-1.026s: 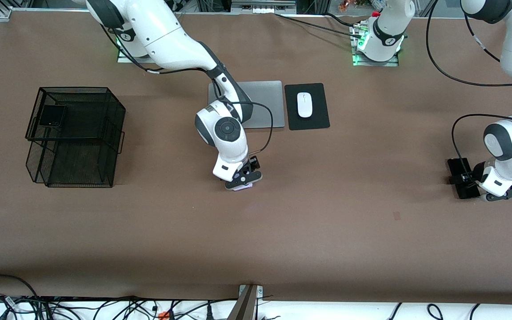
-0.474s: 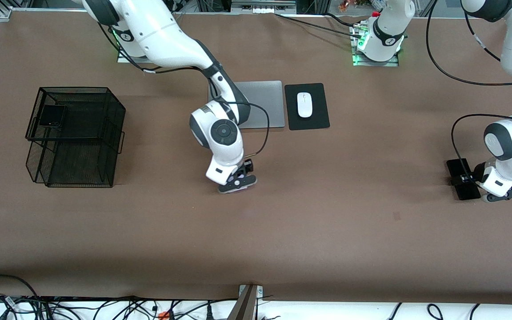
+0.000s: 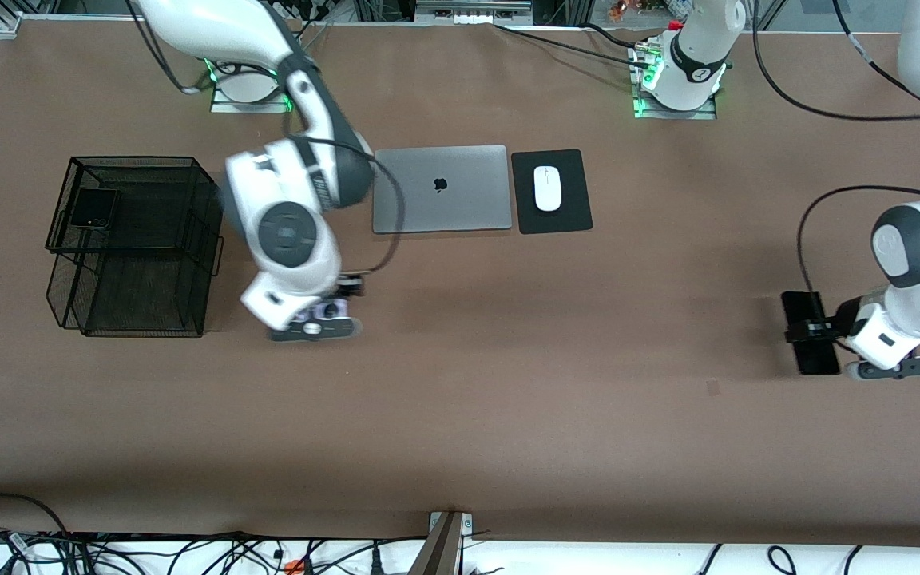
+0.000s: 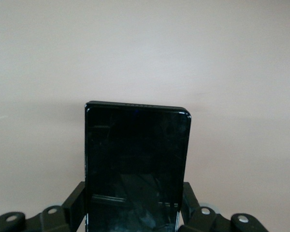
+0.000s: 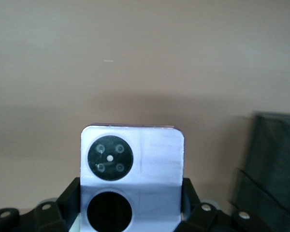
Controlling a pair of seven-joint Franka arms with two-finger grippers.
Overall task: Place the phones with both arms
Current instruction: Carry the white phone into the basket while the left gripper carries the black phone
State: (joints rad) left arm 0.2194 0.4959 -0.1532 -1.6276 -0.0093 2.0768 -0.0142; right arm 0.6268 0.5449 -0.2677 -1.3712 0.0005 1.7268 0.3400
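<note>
My right gripper (image 3: 318, 321) is shut on the small lilac phone (image 3: 324, 309) and holds it above the table, beside the black mesh rack (image 3: 140, 263). In the right wrist view the lilac phone (image 5: 132, 169) with two black circles sits between the black fingers (image 5: 70, 198). My left gripper (image 3: 818, 331) is shut on the long black slab phone (image 3: 808, 351) over the table at the left arm's end. In the left wrist view the slab (image 4: 137, 159) stands between the fingers (image 4: 75, 203). The small black folded phone (image 3: 95, 209) lies on the rack's top tier.
A grey laptop (image 3: 440, 188) lies closed at the table's middle, toward the bases. A white mouse (image 3: 546, 188) sits on a black mat (image 3: 572, 212) beside it. The rack's edge shows in the right wrist view (image 5: 275, 164).
My right arm has swung from the table's middle toward the mesh rack with the lilac phone. My left gripper has shifted the slab a little toward the table's middle.
</note>
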